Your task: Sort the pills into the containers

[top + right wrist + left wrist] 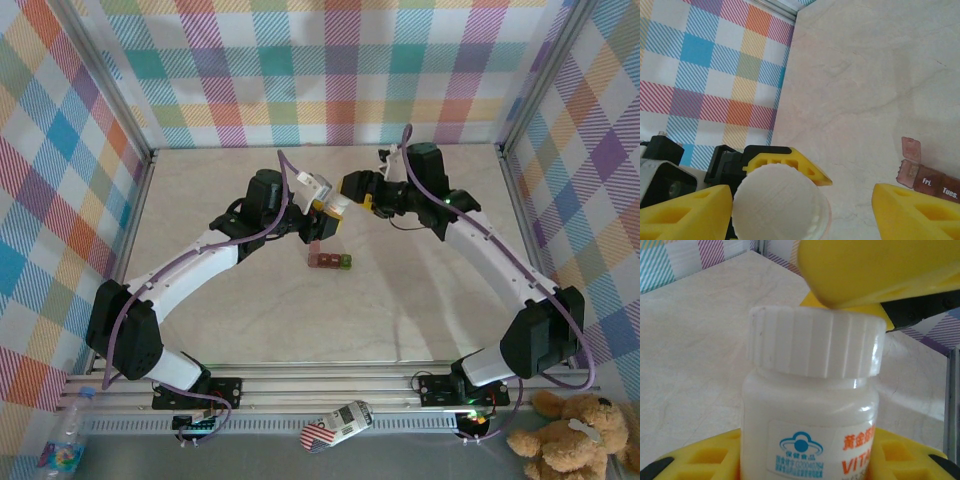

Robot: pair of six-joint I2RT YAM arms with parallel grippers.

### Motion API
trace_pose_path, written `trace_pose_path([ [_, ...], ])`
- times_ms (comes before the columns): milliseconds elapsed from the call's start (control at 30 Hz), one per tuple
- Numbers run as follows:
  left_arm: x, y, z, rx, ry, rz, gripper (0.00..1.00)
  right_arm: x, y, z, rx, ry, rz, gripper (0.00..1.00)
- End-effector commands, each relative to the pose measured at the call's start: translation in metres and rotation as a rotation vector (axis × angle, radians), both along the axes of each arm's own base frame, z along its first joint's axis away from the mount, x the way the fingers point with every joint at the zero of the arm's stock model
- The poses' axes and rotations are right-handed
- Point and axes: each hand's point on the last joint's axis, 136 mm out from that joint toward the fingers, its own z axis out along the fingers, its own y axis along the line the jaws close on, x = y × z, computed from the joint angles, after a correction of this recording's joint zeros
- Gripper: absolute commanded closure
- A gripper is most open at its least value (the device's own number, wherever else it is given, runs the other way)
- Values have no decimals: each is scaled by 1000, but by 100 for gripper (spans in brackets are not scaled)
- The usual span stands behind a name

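White bottle closest, pinched tight in left gripper. Ribbed cap on top, not off yet. Right gripper spread wide around cap (one finger right beside it, other well apart).

Step, I think: opening bottle. Next: squeeze cap, twist, left holding firm.

Farther off, containers on table: dark red boxes, one flap up, green end box.

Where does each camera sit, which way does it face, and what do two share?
Top external: above, behind the bases, looking down at the table; both arms show.
Left wrist: on the left arm, facing the bottle in the left end effector.
Right wrist: on the right arm, looking down on the cap, right end effector open around it.
Shared: both wrist views show the cap.
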Motion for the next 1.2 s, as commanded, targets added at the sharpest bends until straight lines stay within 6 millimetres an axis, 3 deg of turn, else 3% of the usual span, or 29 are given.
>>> trace_pose_path([
  [0,-5,0,16,-24,-45,-11,100,2,9,16,23,-30,20,28],
  [300,-5,0,18,-26,-44,-10,100,0,20,15,15,-32,53,34],
  [667,-5,0,19,-30,-48,-12,100,-8,27,12,11,-69,137,59],
  [1000,-15,-2,30,-64,-48,-48,100,-33,27,24,94,-326,473,56],
  [1167,-16,-2,30,-68,-45,-49,100,-32,26,27,118,-319,479,49],
])
